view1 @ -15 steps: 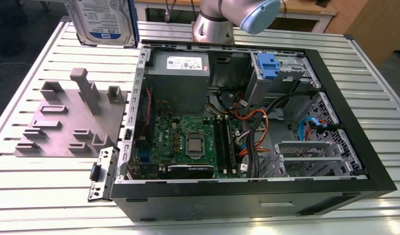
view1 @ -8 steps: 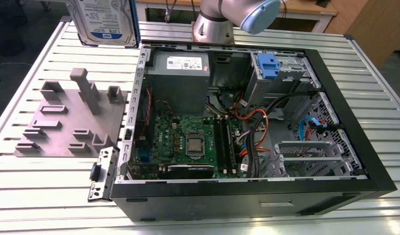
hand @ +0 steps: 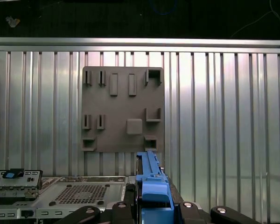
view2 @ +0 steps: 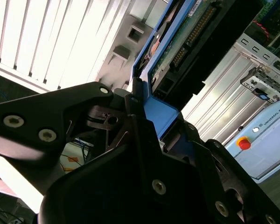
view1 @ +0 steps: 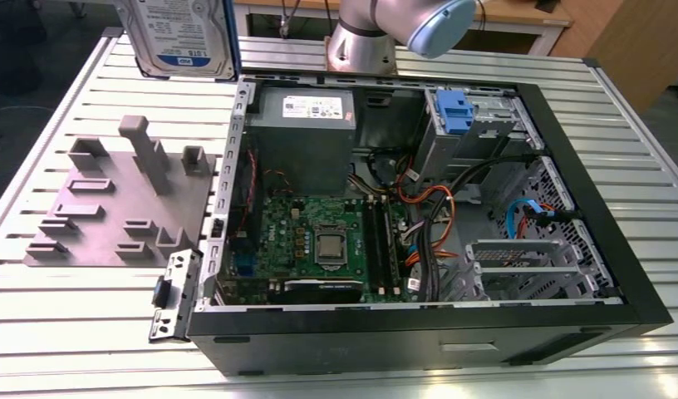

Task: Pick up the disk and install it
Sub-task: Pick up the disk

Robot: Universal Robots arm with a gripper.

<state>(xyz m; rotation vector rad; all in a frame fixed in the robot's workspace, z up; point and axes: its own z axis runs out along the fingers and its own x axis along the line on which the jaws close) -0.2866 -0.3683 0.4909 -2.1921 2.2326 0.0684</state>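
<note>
The disk [view1: 179,37], silver-grey with a white and blue label, hangs upright in the air at the exterior view's far left, above the slatted table and clear of the grey fixture plate [view1: 106,208]. In the second wrist view my gripper [view2: 151,116] is shut on the disk's blue carrier frame [view2: 161,112], and the drive's circuit-board side [view2: 186,32] shows beyond the fingers. The first wrist view has the blue carrier [hand: 151,186] standing between the black fingers [hand: 121,207], with the fixture plate [hand: 122,109] straight beyond it.
An open black computer case [view1: 605,208] lies to the exterior view's right of the plate, with a motherboard [view1: 316,241], a grey power supply box [view1: 306,116], cables, and a bare blue bracket [view1: 454,112] in the drive bay. The arm's base [view1: 367,41] stands behind the case.
</note>
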